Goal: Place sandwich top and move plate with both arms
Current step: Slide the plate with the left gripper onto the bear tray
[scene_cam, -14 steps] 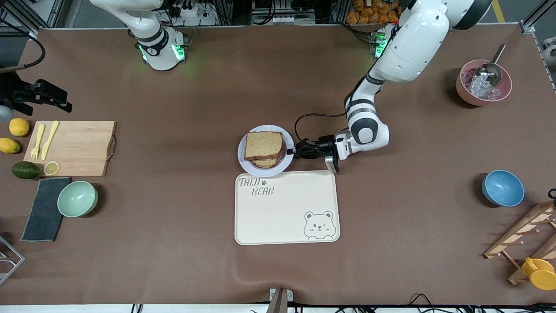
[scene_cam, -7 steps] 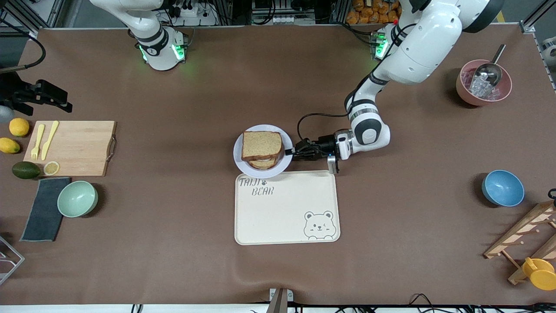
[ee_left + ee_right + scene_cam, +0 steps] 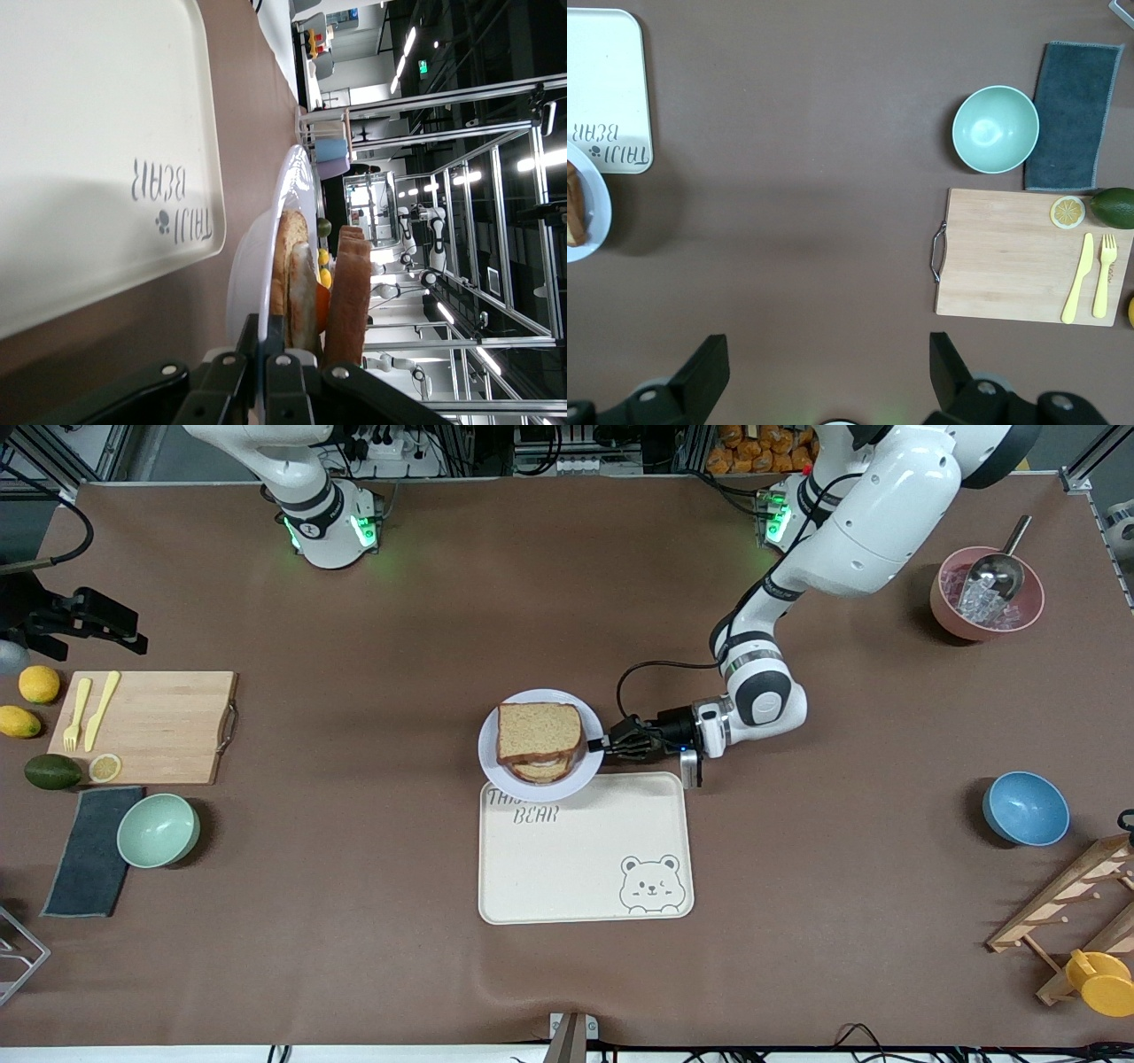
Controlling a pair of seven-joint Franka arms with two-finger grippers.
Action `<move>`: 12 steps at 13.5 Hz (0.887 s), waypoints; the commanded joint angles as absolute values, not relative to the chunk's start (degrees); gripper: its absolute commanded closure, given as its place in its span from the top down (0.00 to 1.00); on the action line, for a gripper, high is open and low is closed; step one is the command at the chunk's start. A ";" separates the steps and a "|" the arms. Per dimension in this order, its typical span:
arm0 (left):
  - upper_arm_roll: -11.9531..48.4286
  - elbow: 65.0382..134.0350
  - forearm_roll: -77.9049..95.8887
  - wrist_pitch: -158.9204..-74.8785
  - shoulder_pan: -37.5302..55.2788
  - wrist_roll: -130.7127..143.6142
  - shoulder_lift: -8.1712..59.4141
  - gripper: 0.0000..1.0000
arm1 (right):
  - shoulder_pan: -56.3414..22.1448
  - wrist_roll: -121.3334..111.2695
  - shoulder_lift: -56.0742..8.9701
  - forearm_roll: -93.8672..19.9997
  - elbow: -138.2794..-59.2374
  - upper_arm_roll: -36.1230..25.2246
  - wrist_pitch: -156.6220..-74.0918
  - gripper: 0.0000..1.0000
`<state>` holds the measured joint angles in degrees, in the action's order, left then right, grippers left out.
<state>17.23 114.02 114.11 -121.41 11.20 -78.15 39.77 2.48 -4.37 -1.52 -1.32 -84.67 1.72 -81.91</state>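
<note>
The sandwich top (image 3: 539,731), a brown bread slice, lies on the stacked sandwich on the pale round plate (image 3: 490,755). My left gripper (image 3: 602,746) is shut on the plate's rim at the side toward the left arm's end. The plate's edge overlaps the cream bear tray (image 3: 585,850) and covers part of its lettering. In the left wrist view, the jaws (image 3: 273,332) pinch the plate rim (image 3: 292,177), with the top slice (image 3: 350,292) beside them and the tray (image 3: 89,133) below. My right gripper (image 3: 828,354) is open and empty, high over bare table; the plate (image 3: 594,221) is off to one side.
A wooden cutting board (image 3: 146,726) with a yellow knife and fork, fruit, a green bowl (image 3: 158,830) and a dark cloth lie at the right arm's end. A blue bowl (image 3: 1025,808), a pink bowl with a scoop (image 3: 985,593) and a wooden rack are at the left arm's end.
The left gripper has carried the plate and sandwich a little toward the front camera. The plate's edge now overlaps the tray's lettering. The right arm has not moved.
</note>
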 commanded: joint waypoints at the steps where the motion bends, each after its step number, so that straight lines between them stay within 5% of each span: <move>1: 18.19 115.05 115.84 -120.59 9.06 -76.30 36.57 0.00 | 1.67 -3.52 -0.09 -0.44 -86.13 1.32 -82.53 1.00; 12: 16.44 107.68 114.87 -121.64 4.92 -69.53 38.93 0.00 | 1.58 -3.52 -0.18 -0.44 -86.13 1.23 -82.71 1.00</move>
